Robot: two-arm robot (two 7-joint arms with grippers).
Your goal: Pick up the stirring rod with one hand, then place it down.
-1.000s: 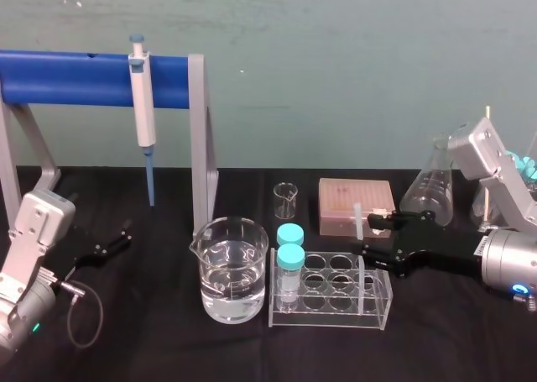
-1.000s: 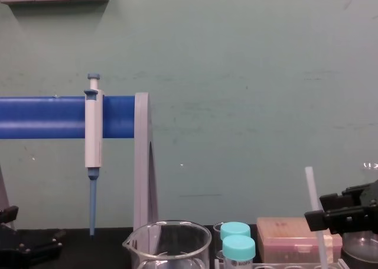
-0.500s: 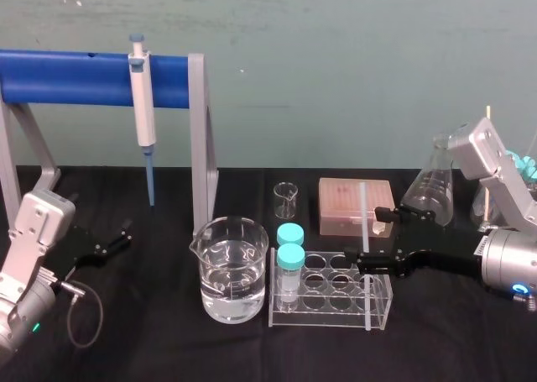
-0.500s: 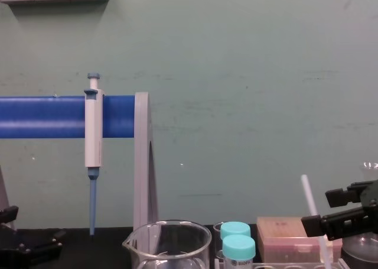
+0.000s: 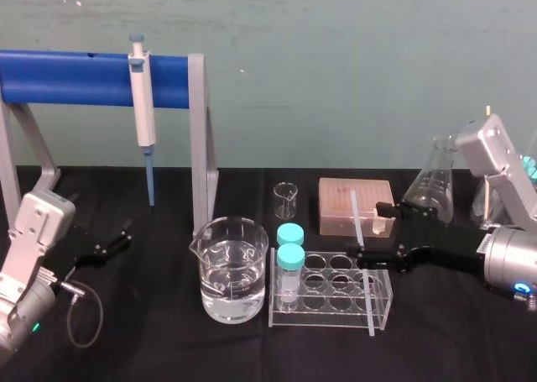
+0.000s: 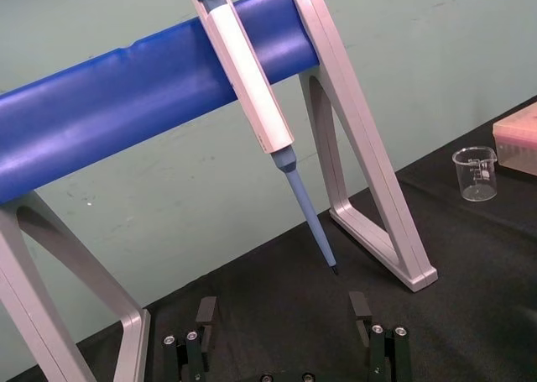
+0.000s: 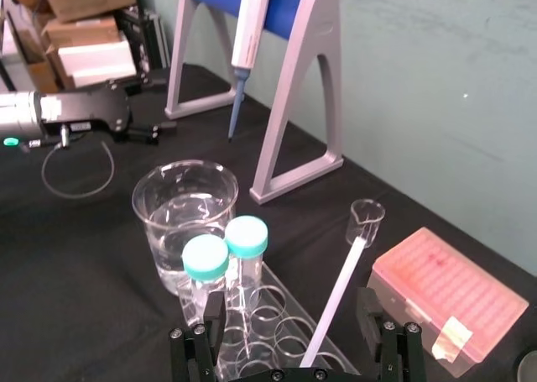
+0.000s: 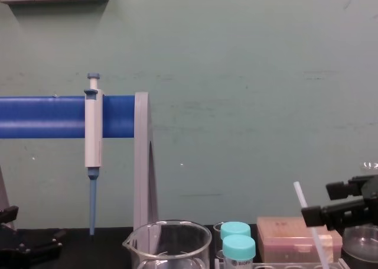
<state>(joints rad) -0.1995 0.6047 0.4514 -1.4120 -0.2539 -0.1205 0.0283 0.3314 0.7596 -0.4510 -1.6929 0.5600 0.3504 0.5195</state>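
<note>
Jaws of the right gripper (image 5: pixel 373 229) stand wide; I see the stirring rod (image 5: pixel 357 218) loose between them, leaning steeply at the tube rack's (image 5: pixel 331 319) right end, top tipped left. Left gripper (image 6: pixel 281 311) idles far left of the rack.

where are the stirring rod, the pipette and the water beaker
stirring rod (image 5: pixel 356 218): head view, upper shaft
pipette (image 5: pixel 143 105): head view, white body
water beaker (image 5: pixel 234 269): head view, glass wall
</note>
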